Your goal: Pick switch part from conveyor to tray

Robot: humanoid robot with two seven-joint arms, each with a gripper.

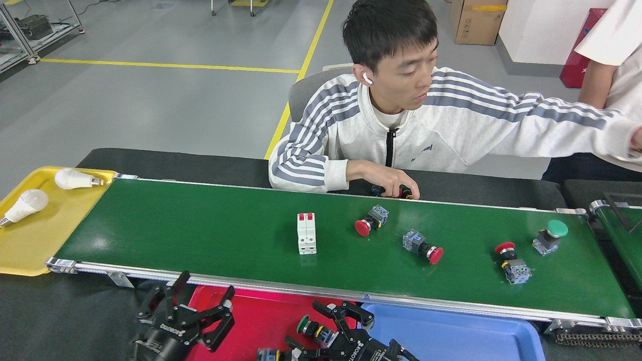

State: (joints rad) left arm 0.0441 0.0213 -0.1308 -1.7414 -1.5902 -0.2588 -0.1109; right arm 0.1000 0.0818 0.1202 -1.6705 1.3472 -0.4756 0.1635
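The conveyor [210, 235] carries a white breaker with red toggles [307, 233], three red-capped switch parts [370, 221] [422, 246] [510, 261] and a green-capped one [549, 234]. My right gripper [306, 326] hangs low over the red tray [251, 313], pointing left. Its fingers [346, 309] stand around a green-capped switch part [313, 331]. They grip nothing. A blue part [266, 355] lies at the tray's near edge. My left gripper [206, 288] is open and empty at the tray's left end.
A blue tray [451, 336] sits right of the red one. A yellow tray [35, 240] with two bulbs stands at the belt's left end. A person sits behind the belt, one hand [388, 181] at its far rail, the other arm stretched right. A second belt [624, 235] angles in at the right.
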